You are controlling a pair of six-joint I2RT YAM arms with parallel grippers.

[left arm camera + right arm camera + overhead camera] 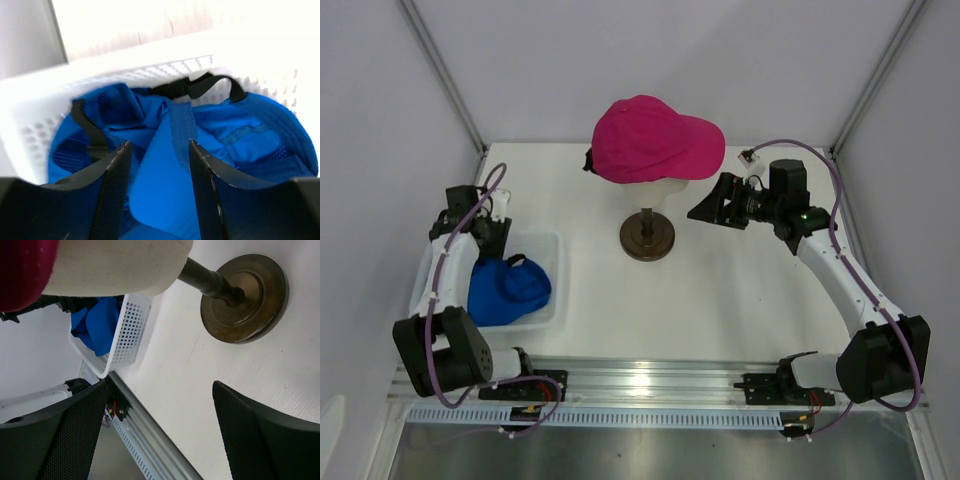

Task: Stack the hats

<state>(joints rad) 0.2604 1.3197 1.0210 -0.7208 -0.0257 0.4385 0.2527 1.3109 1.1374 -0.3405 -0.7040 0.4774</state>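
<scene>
A magenta-pink hat (655, 138) sits on the cream mannequin head. A royal blue hat (508, 290) lies in the white mesh basket at the left. My left gripper (493, 238) hangs over the basket's far end. In the left wrist view it (160, 150) is open, just above the blue hat (240, 135), whose inside and black strap face up. My right gripper (705, 207) is open and empty, just right of the mannequin head and under the pink brim. In the right wrist view it (157, 385) points across the table, with the pink hat (25, 270) at the top left.
The white mesh basket (552, 250) stands at the left front and also shows in the left wrist view (30, 130). The mannequin head (115, 265) stands on a brown stand with a round base (647, 238) at the table's middle. White walls enclose the back and sides.
</scene>
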